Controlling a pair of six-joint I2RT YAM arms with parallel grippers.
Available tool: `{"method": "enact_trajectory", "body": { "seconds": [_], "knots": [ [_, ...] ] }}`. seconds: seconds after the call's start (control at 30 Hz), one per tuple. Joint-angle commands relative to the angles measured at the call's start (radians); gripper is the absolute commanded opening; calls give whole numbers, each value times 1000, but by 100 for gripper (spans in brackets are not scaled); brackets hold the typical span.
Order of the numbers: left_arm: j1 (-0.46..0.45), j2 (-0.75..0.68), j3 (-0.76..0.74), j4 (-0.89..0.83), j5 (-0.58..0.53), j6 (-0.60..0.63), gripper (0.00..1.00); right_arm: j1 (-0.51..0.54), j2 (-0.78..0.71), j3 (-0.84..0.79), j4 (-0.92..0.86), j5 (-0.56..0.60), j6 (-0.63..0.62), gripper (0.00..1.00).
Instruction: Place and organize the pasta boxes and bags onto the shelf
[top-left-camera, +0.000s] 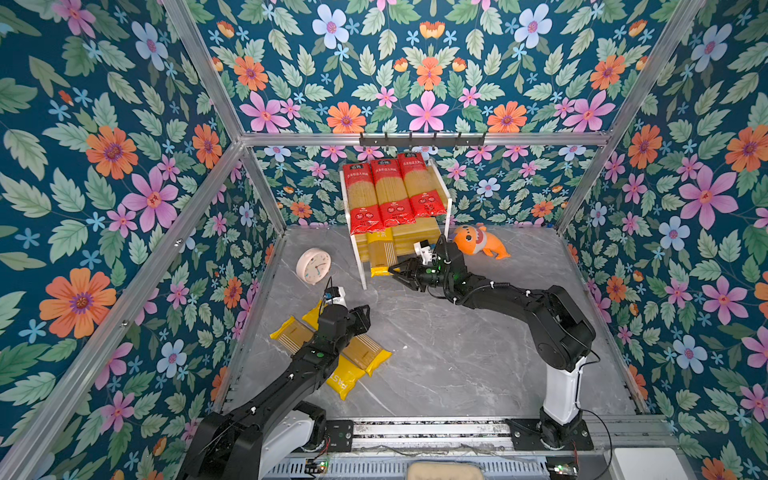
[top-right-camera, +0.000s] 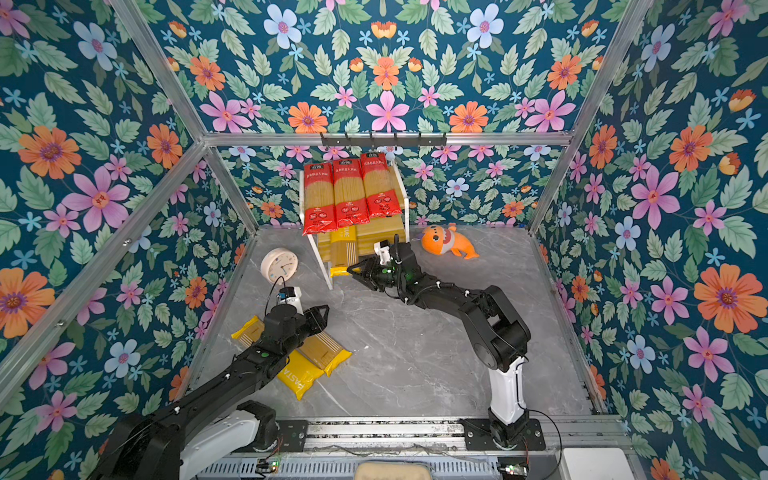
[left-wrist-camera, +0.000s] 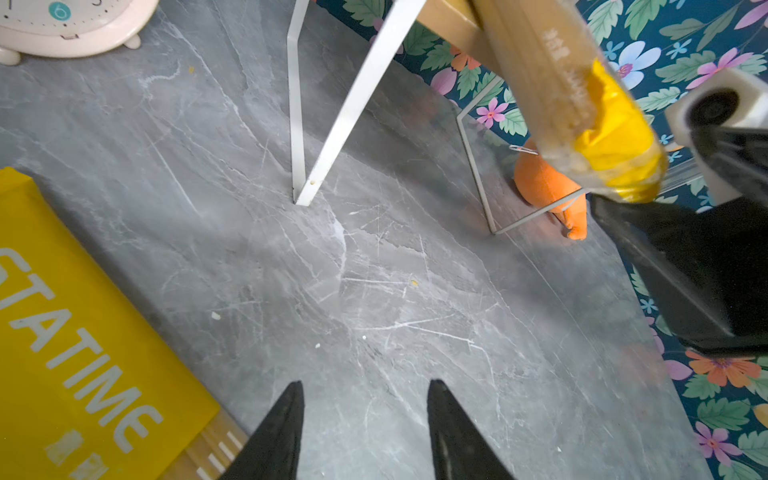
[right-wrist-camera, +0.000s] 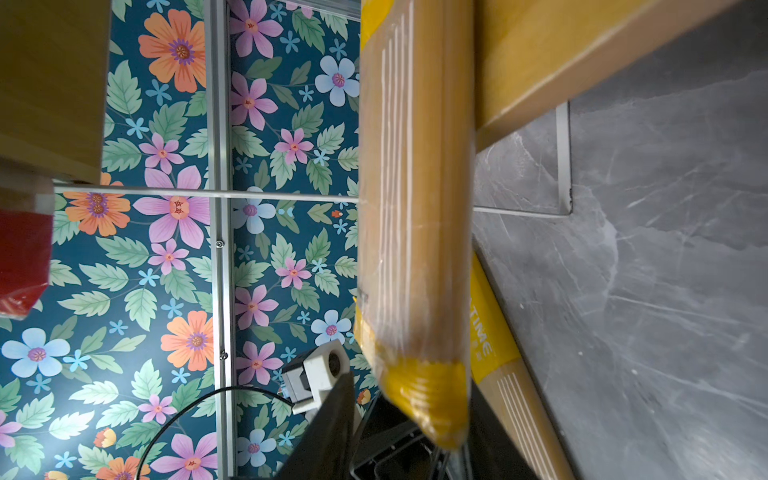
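Observation:
Three red pasta packs (top-left-camera: 392, 191) lie side by side on the top board of the shelf (top-left-camera: 448, 208). A yellow pack (top-left-camera: 382, 253) rests on the lower board, its near end sticking out past the front. My right gripper (top-left-camera: 395, 270) is at that end. In the right wrist view the end (right-wrist-camera: 419, 386) sits between the jaws, which stand open with a gap on one side. Two more yellow packs (top-left-camera: 368, 353) (top-left-camera: 291, 332) lie side by side on the table under my left arm. My left gripper (left-wrist-camera: 365, 386) hangs open over bare table beside them.
A pale round clock (top-left-camera: 313, 266) stands left of the shelf and an orange plush fish (top-left-camera: 482, 243) lies right of it. A black hook rail (top-left-camera: 422, 139) runs above the shelf. Flowered walls close in the grey marble table (top-left-camera: 457, 353) on three sides.

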Motion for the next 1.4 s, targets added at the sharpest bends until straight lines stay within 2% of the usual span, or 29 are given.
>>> {"method": "enact_trajectory", "body": {
  "seconds": [0.0,0.17,0.3,0.6,0.73,1.07,1.23,1.37],
  "knots": [
    [0,-3,-6,40,8,-9,51,3,22,45,-11,-4,-19,33],
    [-1,-24,-14,21,-7,-2,51,15,61,126,-73,-6,-68,16],
    [1,-31,-18,17,-9,2,51,20,91,172,-82,-15,-75,7],
    [0,-6,-18,34,7,-4,51,21,162,277,-116,-55,-84,1],
    [1,-5,-20,37,11,-7,51,21,178,300,-134,-53,-84,5],
    [0,-2,-30,50,19,-17,51,20,162,284,-141,-48,-75,26],
    [2,-35,-45,34,12,-31,51,21,92,185,-100,-49,-83,37],
    [20,-54,-8,-75,-9,-26,51,22,14,52,-67,-49,-85,42]
  ]
}}
